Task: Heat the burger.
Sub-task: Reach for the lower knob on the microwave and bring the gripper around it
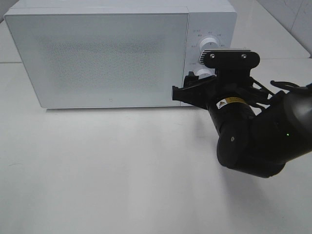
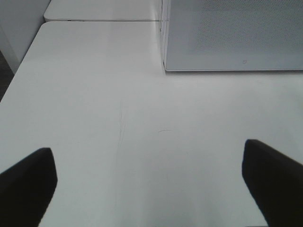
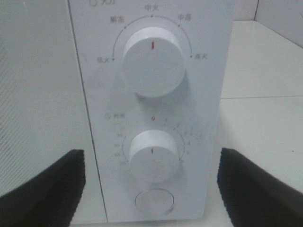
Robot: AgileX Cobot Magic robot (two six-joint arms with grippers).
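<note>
The burger is not in view. The white microwave [image 1: 107, 53] stands at the back of the table with its door shut. My right gripper [image 1: 214, 87] is open and empty, just in front of the control panel. In the right wrist view its fingers [image 3: 42, 189] stand apart on either side of the lower timer knob [image 3: 153, 155] without touching it. The upper power knob [image 3: 153, 61] sits above the timer knob, and a round button [image 3: 155, 201] below it. My left gripper [image 2: 151, 189] is open and empty over the bare table, out of the exterior high view.
The white table [image 1: 122, 170] stretches in front of the microwave. In the left wrist view the microwave's lower left corner [image 2: 232, 33] shows ahead, and the table's left edge [image 2: 19, 71] drops off nearby. A seam joins a second table behind [image 2: 99, 20].
</note>
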